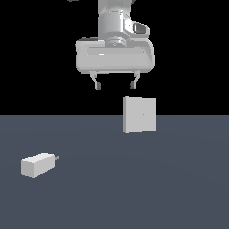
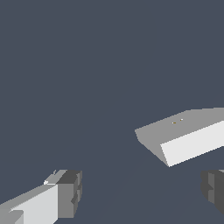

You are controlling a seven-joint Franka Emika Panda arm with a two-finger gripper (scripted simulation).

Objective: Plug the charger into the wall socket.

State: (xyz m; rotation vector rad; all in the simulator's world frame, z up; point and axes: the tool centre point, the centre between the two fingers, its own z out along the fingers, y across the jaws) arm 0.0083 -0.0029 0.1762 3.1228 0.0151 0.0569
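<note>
Jaws (image 1: 115, 85) apart, holding nothing.

So the bench (image 1: 134, 188) is just a flat, plain slate-grey surface. Only two things sit on it. The charger (image 1: 37, 164) lies on its side out at about 8 o'clock, prongs aimed toward 3 o'clock. The wall socket (image 1: 139, 114) stands upright near the far edge, around 12 o'clock, well apart from the charger.

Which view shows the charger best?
The exterior view. The charger lies whole on the floor at that view's left, prongs pointing toward the wall socket. The wrist view shows only the socket and the open gripper's fingers; the charger is out of frame.
</note>
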